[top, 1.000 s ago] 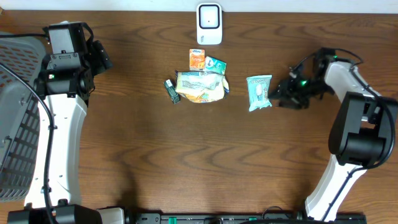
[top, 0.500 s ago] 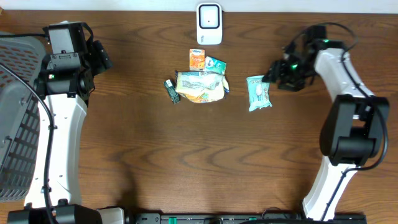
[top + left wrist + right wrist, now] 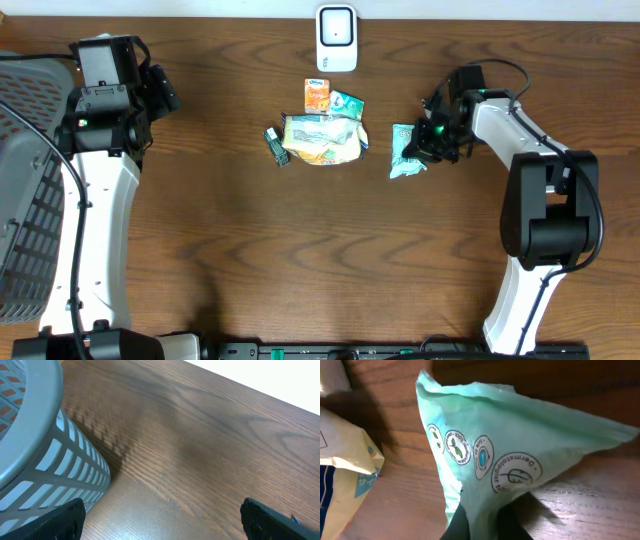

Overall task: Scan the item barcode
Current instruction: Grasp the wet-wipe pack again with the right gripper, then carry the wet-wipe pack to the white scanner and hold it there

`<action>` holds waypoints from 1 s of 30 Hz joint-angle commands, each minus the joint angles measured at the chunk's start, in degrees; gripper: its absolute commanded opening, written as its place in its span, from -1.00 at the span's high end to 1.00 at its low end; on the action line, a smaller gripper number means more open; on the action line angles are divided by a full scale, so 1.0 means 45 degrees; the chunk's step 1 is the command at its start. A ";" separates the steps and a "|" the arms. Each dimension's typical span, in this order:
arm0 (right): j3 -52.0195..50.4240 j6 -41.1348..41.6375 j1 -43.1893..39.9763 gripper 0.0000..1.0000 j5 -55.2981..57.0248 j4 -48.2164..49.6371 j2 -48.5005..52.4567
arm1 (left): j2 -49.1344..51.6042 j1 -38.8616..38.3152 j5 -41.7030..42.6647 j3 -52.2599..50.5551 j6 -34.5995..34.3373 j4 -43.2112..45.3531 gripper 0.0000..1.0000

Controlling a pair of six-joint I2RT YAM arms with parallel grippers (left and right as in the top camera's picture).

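Right gripper is clamped tight on one edge of the green packet; the wrist view shows the film bunched between the fingers. The packet sits just right of the snack pile, its free end on the table, apart from the yellow bag.

Step in hand looks like lift and carry to the white scanner at the far edge. Lift straight up first to clear the pile, and keep the pinch firm because thin film slips. Turn the barcode face to the scanner window. I can't tell which face carries it, as no barcode shows in either view.

Left gripper is wide open and holds nothing, beside the grey basket.

Versus a second ago: the right jaws stood apart to the packet's right, and now they are closed on it. The packet has slid left and tilted. The left arm is unchanged.
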 commanded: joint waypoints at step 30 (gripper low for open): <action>0.4250 0.5950 0.2045 0.99 0.1297 1.1268 0.0432 | 0.0083 0.0053 -0.0121 0.0107 0.0165 -0.0015 -0.95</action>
